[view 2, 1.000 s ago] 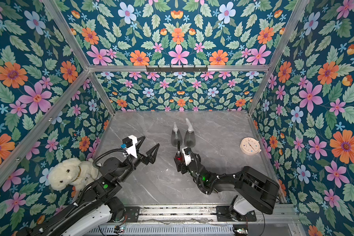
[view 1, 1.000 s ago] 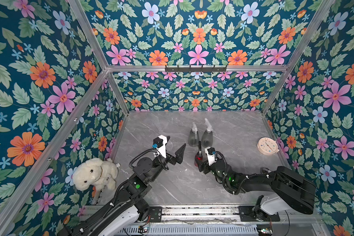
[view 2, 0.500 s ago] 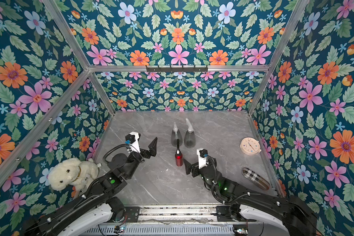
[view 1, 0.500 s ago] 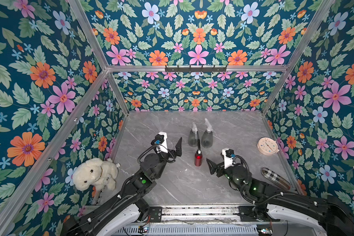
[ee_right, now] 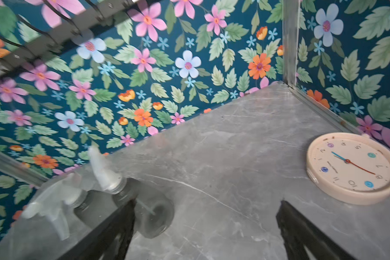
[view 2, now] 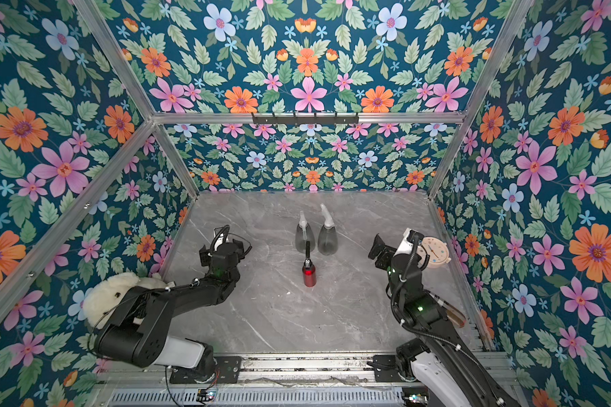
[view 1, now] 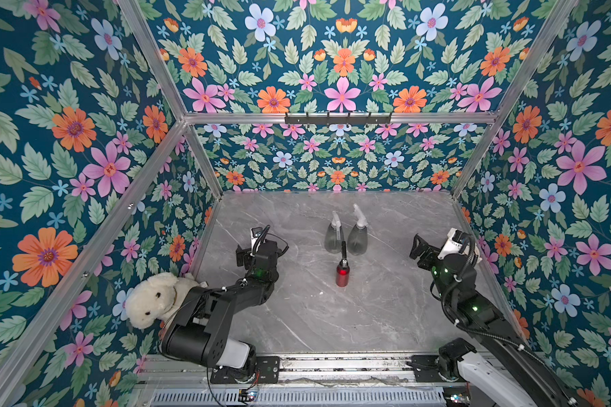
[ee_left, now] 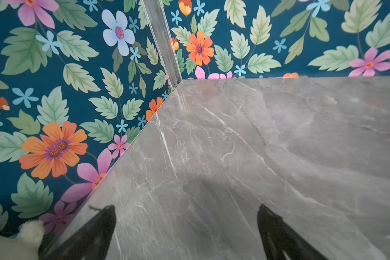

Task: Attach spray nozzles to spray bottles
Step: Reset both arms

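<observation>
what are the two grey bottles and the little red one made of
Grey bottles: translucent smoky plastic, apparently; in the right wrist view a dip tube shows through one wall. Red bottle: glossy, with a bright highlight; painted metal or plastic, cannot tell.

left pincer [ee_left: 187,207] spread wide, empty; right pincer [ee_right: 207,201] likewise; pincers well apart.

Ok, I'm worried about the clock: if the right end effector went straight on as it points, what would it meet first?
Likely bare table, then the back wall. The right end effector aims between the clock and bottles; depth unclear.
</observation>
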